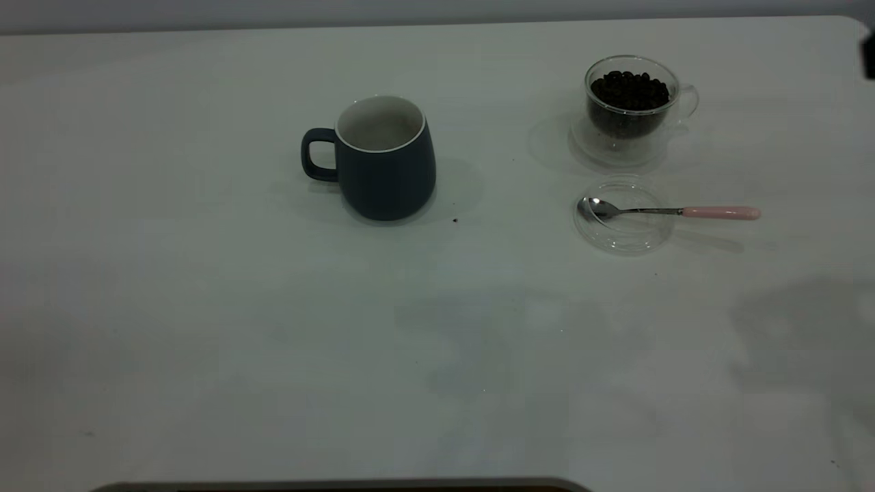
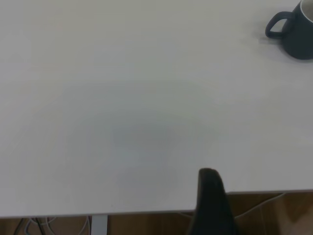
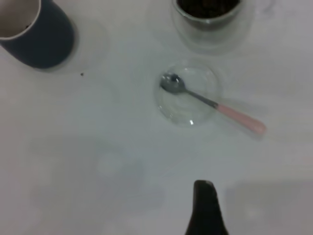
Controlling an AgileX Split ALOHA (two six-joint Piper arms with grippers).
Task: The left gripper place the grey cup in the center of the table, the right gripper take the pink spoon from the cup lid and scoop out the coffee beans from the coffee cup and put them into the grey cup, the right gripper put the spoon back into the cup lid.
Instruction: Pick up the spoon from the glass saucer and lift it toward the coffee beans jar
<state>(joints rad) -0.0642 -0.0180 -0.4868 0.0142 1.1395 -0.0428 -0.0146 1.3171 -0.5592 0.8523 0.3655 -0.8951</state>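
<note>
We see the dark grey ceramic cup with a white inside (image 1: 387, 158) standing upright near the middle of the white table (image 1: 205, 307), its handle pointing to nine o'clock in the exterior view. At about three o'clock from it, well apart, lies the clear round cup lid (image 1: 622, 232). The metal spoon with a pink handle (image 1: 673, 211) rests with its bowl in that lid and its handle sticking out over the rim toward three o'clock. Just beyond the lid, at twelve o'clock from it, stands the clear glass coffee cup full of dark coffee beans (image 1: 632, 99).

Only a bit of the right gripper shows in the exterior view, at its right edge. Each wrist view shows only a single dark fingertip, the left gripper (image 2: 211, 203) over bare table near its edge and the right gripper (image 3: 205, 208) hovering short of the lid, so we cannot tell how wide either pincer stands. Neither holds anything.

We judge the grey cup placed. From the right wrist view its inside looks empty, so either the scooping remains to be done or the spoon is already returned; we cannot tell which.
</note>
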